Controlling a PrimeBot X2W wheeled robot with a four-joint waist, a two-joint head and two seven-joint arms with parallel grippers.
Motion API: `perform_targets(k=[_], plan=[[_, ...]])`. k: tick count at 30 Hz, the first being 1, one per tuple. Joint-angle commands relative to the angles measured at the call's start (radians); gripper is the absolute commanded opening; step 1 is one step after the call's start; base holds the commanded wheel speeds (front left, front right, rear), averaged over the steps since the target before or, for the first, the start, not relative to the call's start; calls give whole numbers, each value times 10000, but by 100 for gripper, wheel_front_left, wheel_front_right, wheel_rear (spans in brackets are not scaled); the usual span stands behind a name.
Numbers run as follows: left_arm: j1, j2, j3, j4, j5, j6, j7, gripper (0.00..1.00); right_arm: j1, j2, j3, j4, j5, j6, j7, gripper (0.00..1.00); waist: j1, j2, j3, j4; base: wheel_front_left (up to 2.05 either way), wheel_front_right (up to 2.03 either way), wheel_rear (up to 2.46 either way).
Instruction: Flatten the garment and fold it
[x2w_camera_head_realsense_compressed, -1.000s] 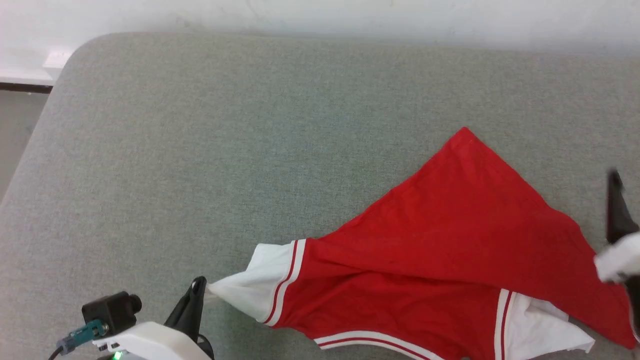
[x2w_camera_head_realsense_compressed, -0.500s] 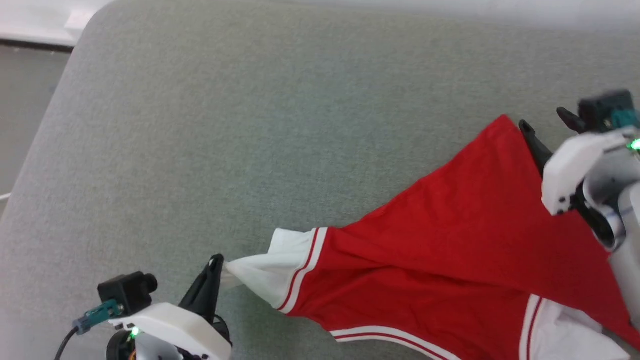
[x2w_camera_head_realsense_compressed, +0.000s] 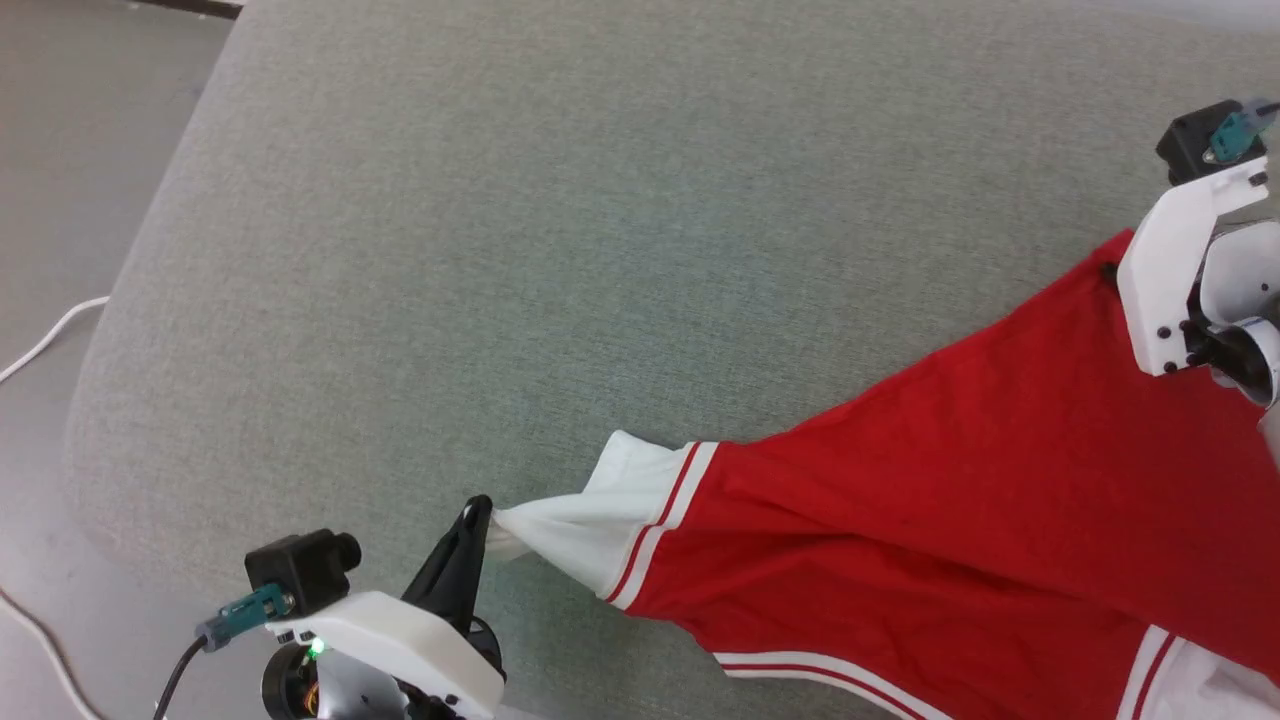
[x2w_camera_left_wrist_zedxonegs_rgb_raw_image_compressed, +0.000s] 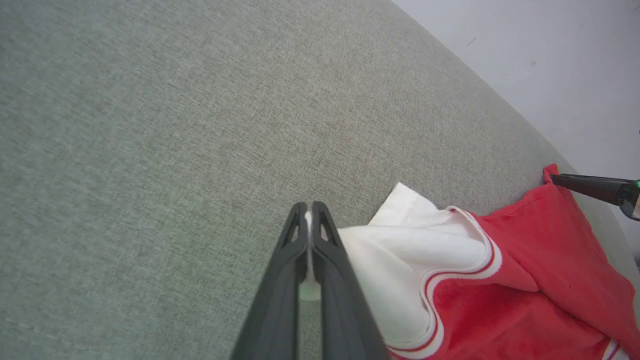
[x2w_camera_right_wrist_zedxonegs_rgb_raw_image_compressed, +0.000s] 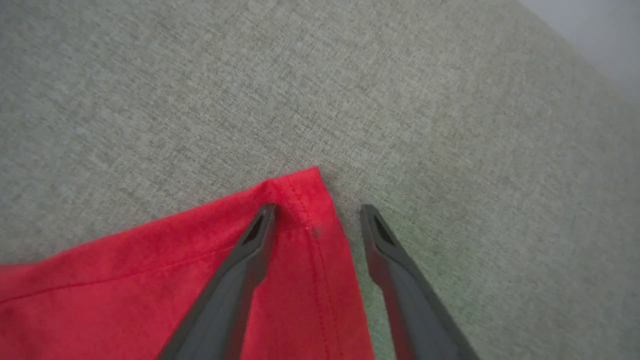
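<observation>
- Red cloth with white short sleeves: the garment (x2w_camera_head_realsense_compressed: 900, 520) lies low and to the right on a grey-green woven surface (x2w_camera_head_realsense_compressed: 500, 250) in the head view, drawn out into a long slanted shape rather than spread flat.
- The side turned up to us is plain red, with red-and-white striped trim at the sleeve seams and along the lower edge. We can read no writing on it from here.
- Its lower right part runs off the bottom and right edges of the head view, so we cannot make out the second sleeve in full or the overall outline.
- The left gripper (x2w_camera_head_realsense_compressed: 478, 515) is clamped on the tip of the near white sleeve. In the left wrist view the two fingers (x2w_camera_left_wrist_zedxonegs_rgb_raw_image_compressed: 280, 280) are pressed together with a sliver of white cloth squeezed between them, and the sleeve is pulled into a taut point.
- The right gripper (x2w_camera_right_wrist_zedxonegs_rgb_raw_image_compressed: 317, 207) stands spread wide over the far red hem corner. One finger lies over the cloth and the other over the bare surface, so the corner sits between them. We cannot tell whether the tips touch the cloth.
- In the head view a white wrist housing (x2w_camera_head_realsense_compressed: 1165, 270) covers those fingers. In the left wrist view one dark finger (x2w_camera_left_wrist_zedxonegs_rgb_raw_image_compressed: 585, 184) of that arm points at the same red corner.
- A small black camera (x2w_camera_head_realsense_compressed: 300, 570) rides on the left wrist.
- Beyond the rounded edge of the surface we see grey floor (x2w_camera_head_realsense_compressed: 60, 200) with a white cable (x2w_camera_head_realsense_compressed: 50, 335), and a pale wall (x2w_camera_left_wrist_zedxonegs_rgb_raw_image_compressed: 550, 60) behind.
</observation>
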Motion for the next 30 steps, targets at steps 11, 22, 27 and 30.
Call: perform_targets(k=[11,22,27,30], plan=[[205,223,127,-7,-42,42,-87,0,1749,815,-1897,-563,-428,-11,-3190,0,0,0,-857,-401,0,0,0],[682,702,519,-720,86,267,-199,0,4981,2558,-3996,-2948,-1098,-11,-6211,0,0,0,-1847,-1737,0,0,0],[398,801,788,-1083,305,230,-759,0,6368,3281,-4644,-4419,-1073,-11,-6146,0,0,0,-2125,-2191,0,0,0],[-64,821,937,-1309,238,59,-987,0,6873,3475,-4849,-5341,-1052,-11,-5775,0,0,0,-2147,-2392,0,0,0]])
